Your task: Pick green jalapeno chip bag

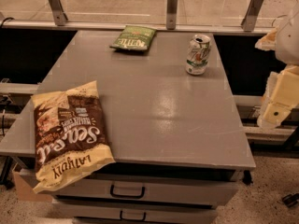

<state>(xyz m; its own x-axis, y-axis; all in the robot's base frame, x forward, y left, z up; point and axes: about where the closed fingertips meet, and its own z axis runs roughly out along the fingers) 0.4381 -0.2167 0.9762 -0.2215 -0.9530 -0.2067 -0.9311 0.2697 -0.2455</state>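
Drawer fronts (135, 190) with dark handles sit lowest in your view, just under the tabletop's front edge. Next up, the large brown-and-cream chip bag (70, 134) lies flat on the front-left corner, its lettering upside down to you and its near end hanging past the edge over the drawers. The grey tabletop (159, 106) shows a dull sheen across its middle.

You'll find the claw (278, 104) off to the right, out beyond the tabletop's right edge at about mid-depth (pale cream parts, cut by the frame edge). It is well apart from all three items, and it is spread wide open.

Farther back on the right, a white-and-green soda can (198, 55) stands upright. The green jalapeno chip bag (133, 38) lies flat at the far edge, a little left of centre. It is dark green with pale lettering, well apart from the can and untouched. Behind it, metal posts (172, 3) rise from a rail along the back.
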